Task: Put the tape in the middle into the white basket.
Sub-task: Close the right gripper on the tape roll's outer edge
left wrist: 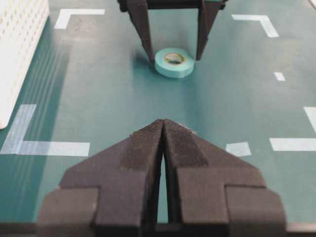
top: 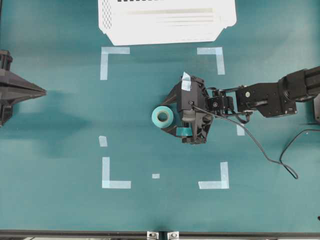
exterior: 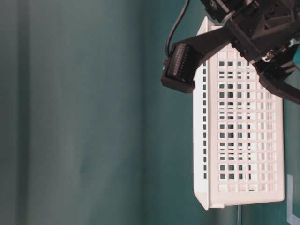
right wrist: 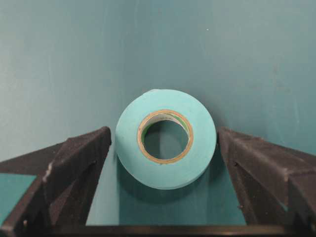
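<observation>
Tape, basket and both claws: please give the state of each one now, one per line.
tape: lying flat on the table, between the right claw's fingers, not gripped.
white basket: upright at the table's far edge, no tape visible inside.
right claw: open, straddling the tape.
left claw: shut, holding nothing.

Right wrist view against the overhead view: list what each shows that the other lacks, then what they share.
Only the right wrist view shows the tan inner core of the tape close up, with an open finger on each side and a gap to each.

Only the overhead view shows the white basket at the far edge, the pale corner marks, and the parked left gripper.

Both show the tape lying flat on the green table between the fingers of the open right gripper.
</observation>
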You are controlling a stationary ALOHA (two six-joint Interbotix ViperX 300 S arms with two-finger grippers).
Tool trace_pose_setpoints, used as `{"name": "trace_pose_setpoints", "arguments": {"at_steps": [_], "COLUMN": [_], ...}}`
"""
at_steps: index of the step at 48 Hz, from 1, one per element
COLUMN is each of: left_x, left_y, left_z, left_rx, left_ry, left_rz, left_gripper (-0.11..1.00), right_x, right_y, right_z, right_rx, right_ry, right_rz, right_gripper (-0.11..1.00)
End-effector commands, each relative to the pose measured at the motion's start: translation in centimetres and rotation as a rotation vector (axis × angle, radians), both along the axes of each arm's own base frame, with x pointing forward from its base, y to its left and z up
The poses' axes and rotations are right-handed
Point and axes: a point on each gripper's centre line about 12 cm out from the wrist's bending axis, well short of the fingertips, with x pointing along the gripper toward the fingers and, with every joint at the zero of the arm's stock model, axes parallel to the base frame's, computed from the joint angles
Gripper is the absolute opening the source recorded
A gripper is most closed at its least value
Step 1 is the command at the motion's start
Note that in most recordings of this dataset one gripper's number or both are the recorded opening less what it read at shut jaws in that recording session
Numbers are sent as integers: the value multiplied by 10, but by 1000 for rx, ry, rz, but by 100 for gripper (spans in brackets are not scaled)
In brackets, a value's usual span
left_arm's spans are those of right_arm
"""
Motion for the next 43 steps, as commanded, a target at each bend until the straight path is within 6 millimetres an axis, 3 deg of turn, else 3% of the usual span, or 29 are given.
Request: {"name": "trace_pose_setpoints", "arguments": {"at_steps": [1, 43], "left_x": [2, 1], "left_y": [0, 0], "left_z": [5, 5], "left_rx": [0, 1], "left_ry": [-11, -9], "left_rz": [3, 3], "left_gripper": [-11, -11], "right_x": [7, 10], "right_y": [3, 3], "right_z": [10, 8], "right_rx": [3, 10], "right_ry": [-38, -36], "right_rz": [5, -1], "right_gripper": [100, 100]}}
